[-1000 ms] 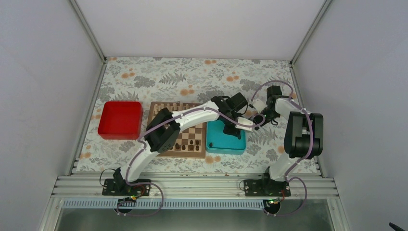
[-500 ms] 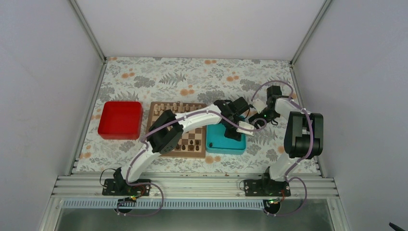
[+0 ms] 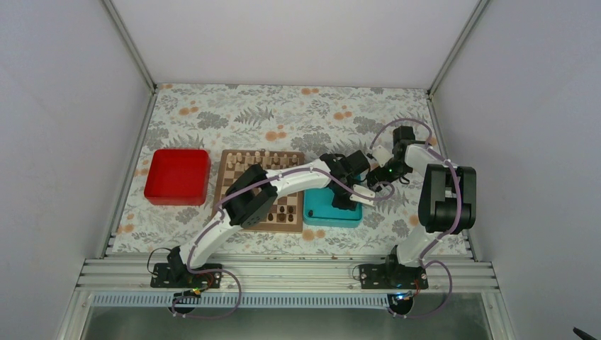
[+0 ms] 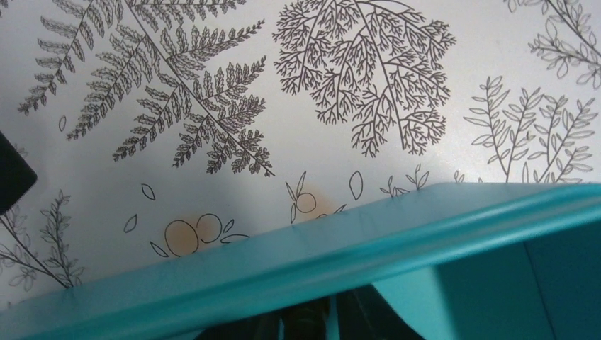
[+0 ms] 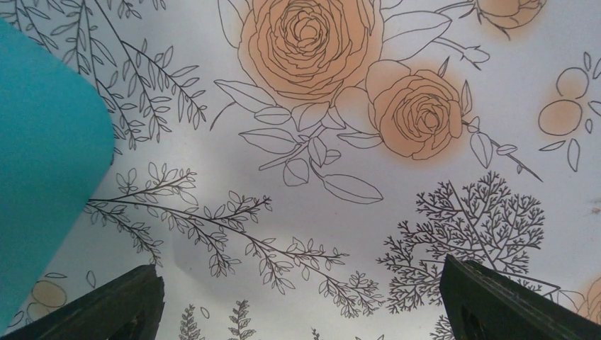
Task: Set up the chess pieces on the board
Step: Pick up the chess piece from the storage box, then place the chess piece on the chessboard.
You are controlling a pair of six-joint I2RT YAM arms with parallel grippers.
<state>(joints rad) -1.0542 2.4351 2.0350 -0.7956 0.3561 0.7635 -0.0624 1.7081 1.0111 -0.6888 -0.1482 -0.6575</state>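
Left gripper [image 3: 346, 202]: I see it reaching over the board and down into the teal tray [image 3: 319, 214].
Left fingers: The tray's rim [image 4: 283, 273] hides nearly all of them in the wrist view. They stand a little apart; I cannot tell whether they hold anything.
Right gripper [image 5: 315, 303]: I see it above the cloth [image 5: 340, 184], just beyond the far right corner of the teal tray.
Right fingers: Spread wide, with nothing between them but bare cloth. The tray's corner shows outside one finger, apart from it.
Board [image 3: 278, 228]: Lies beside the teal tray, on the side away from the right fingers. The left arm crosses above it.
Dark pieces [image 3: 283, 210]: Most stand on the board's near rows, well apart from both pairs of fingers; at least one lies in the teal tray.
Pale pieces [image 3: 255, 157]: Lined up along the board's far edge.
Red tray [image 3: 177, 176]: Beyond the board, farthest from both pairs of fingers.
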